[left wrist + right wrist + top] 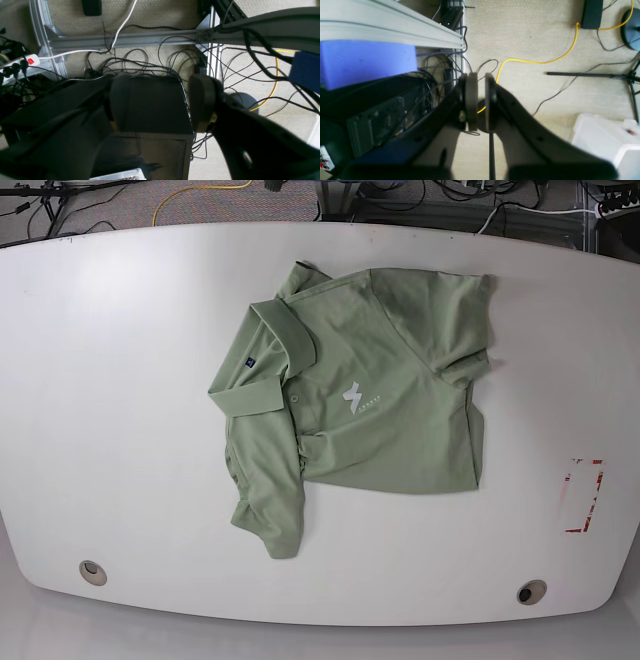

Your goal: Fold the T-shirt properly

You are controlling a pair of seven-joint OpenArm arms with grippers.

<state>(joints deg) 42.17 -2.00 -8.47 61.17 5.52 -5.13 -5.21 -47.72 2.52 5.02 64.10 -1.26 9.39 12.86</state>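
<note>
I see the T-shirt (365, 415) lying on the white worktop (120, 380), a little right of centre, front up with the white chest logo showing. It is not flat: the collar end points left, 1 sleeve trails toward the near edge and the far side is doubled over, so I judge the folding either barely started or in need of squaring up. Neither arm appears in the base view; both are parked off the worktop, pointing at the floor. That leaves the cloth free to settle. My left pincer (160, 105) stands fairly wide and empty above a dark box and tangled cables. My right pincer (480, 100) is nearly closed, holding nothing, over carpet and a yellow cable (545, 61).
</note>
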